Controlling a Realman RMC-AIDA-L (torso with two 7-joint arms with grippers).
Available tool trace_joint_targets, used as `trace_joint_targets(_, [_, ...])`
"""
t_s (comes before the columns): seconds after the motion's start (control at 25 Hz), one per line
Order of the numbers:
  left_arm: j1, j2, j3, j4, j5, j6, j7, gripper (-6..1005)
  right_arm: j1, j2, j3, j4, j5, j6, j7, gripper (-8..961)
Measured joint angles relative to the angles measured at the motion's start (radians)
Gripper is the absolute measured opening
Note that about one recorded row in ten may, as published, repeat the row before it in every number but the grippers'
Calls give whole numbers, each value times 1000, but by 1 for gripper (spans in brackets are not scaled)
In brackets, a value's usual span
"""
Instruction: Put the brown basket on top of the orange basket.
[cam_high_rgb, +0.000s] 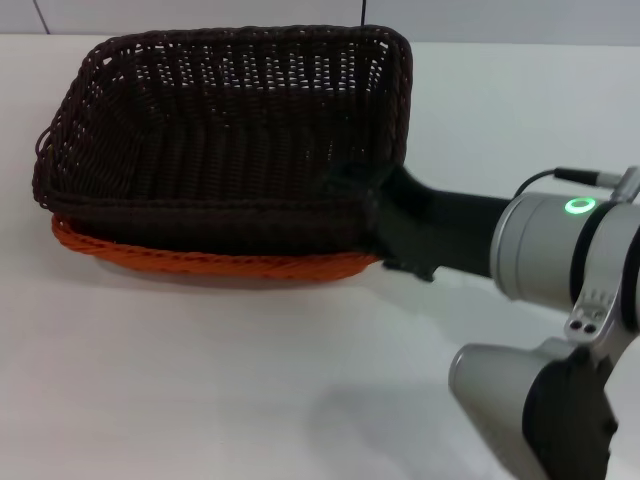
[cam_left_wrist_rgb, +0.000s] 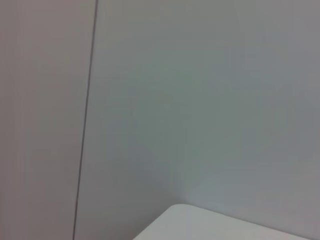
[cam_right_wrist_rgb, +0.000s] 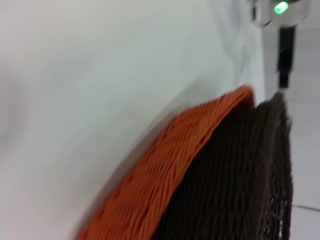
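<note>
At right hand (cam_high_rgb: 365, 200): brown basket (cam_high_rgb: 230, 130) rim

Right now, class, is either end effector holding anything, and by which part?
The right end effector is open, not holding anything, beside the brown basket at its near right corner rim, over the orange basket. The left one is out of view.

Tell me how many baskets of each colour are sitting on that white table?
Brown basket: 1, resting in the orange one, with the right end effector at its near right corner
Orange basket: 1, underneath, only its rim showing in the head view
Total: 2 baskets
</note>
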Motion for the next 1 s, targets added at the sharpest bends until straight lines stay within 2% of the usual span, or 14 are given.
trace_joint_targets(0.16, [1, 2, 0, 0, 8, 0, 0, 739, -41, 27, -29, -8, 25, -36, -21, 771])
trace_joint_targets(0.28, [1, 4, 0, 0, 11, 0, 0, 739, -42, 33, -31, -8, 27, -28, -22, 771])
trace_joint_targets(0.36, [1, 5, 0, 0, 23, 0, 0, 739, -43, 41, -32, 0, 81, 31, -17, 770])
trace_joint_targets(0.52, [1, 6, -1, 0, 31, 0, 0, 739, -33, 45, -40, 13, 165, 73, -28, 770])
trace_joint_targets(0.56, [1, 9, -1, 0, 32, 0, 0, 739, -19, 51, -51, 43, 197, 148, -34, 770])
trace_joint_targets(0.6, [1, 9, -1, 0, 32, 0, 0, 739, -19, 51, -51, 43, 197, 148, -34, 770])
trace_joint_targets(0.72, [0, 9, -3, 0, 32, 2, 1, 739, 17, 67, -55, 135, 217, 379, -25, 770])
trace_joint_targets(0.76, [0, 9, -5, 2, 32, 6, 1, 739, 41, 72, -56, 213, 250, 572, -3, 770])
trace_joint_targets(0.8, [0, 9, -5, 2, 32, 6, 1, 739, 41, 72, -56, 213, 250, 572, -3, 770])
trace_joint_targets(0.84, [1, 8, -6, 3, 32, 8, 1, 739, 52, 72, -56, 250, 283, 678, 17, 771])
trace_joint_targets(0.92, [4, 5, -9, 6, 32, 14, 1, 739, 66, 72, -54, 299, 355, 867, 105, 771])
trace_joint_targets(0.96, [9, 2, -11, 10, 32, 28, 1, 739, 61, 72, -39, 326, 412, 1004, 248, 771])
trace_joint_targets(1.0, [9, 2, -11, 10, 32, 28, 1, 739, 61, 72, -39, 326, 412, 1004, 248, 771])
